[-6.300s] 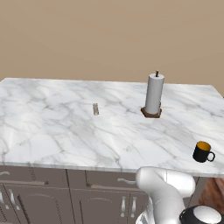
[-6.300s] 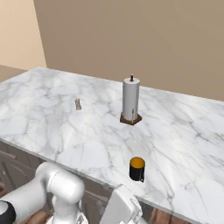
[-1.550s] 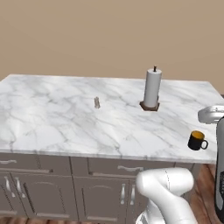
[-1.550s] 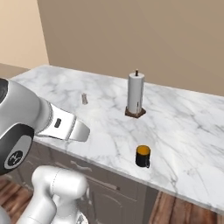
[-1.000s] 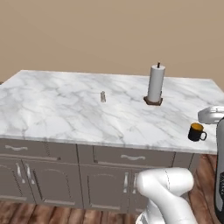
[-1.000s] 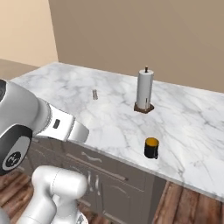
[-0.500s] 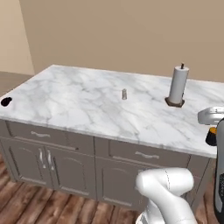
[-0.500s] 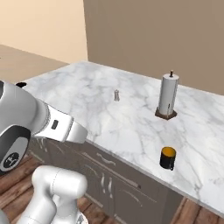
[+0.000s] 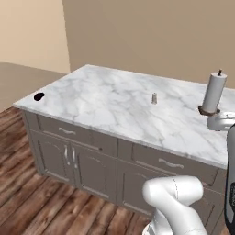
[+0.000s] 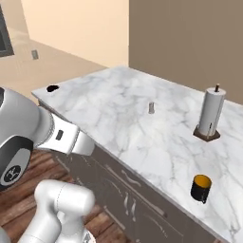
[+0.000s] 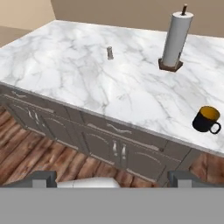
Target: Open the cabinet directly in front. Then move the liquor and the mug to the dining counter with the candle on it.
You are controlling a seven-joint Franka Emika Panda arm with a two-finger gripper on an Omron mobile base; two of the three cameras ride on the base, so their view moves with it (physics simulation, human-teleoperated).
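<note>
The pincer (image 11: 109,177) hangs released over the wooden floor (image 11: 39,157) on the near side of the table (image 11: 87,83), its two dark fingertips (image 11: 41,177) set wide apart at the bottom of the hand view and grasping nothing. Just beyond them stand the dark grey-brown cabinet fronts (image 11: 109,146) under the marble top, with silver handles on the doors and drawers. On the marble, close to its near edge and toward the right, sits the mug (image 11: 206,120), black outside and orange-yellow inside, upright, its handle turned to the near right in the hand view; in the right base view the mug (image 10: 201,188) also stands near the front edge, well apart from everything else. Farther in, about mid-table and left of the mug, the candle (image 11: 110,53) stands upright as a tiny grey-beige cylinder, with bare marble all round it; it also shows as a small stub in the left base view (image 9: 154,98) and the right base view (image 10: 151,107). Farther back and to the right, the paper-towel roll (image 11: 176,35) stands tall on its brown base, well beyond the mug. At the near left corner of the table a small dark round mark (image 9: 39,96) lies on the marble; what it is cannot be told. A beige wall (image 9: 151,36) rises behind the table
</note>
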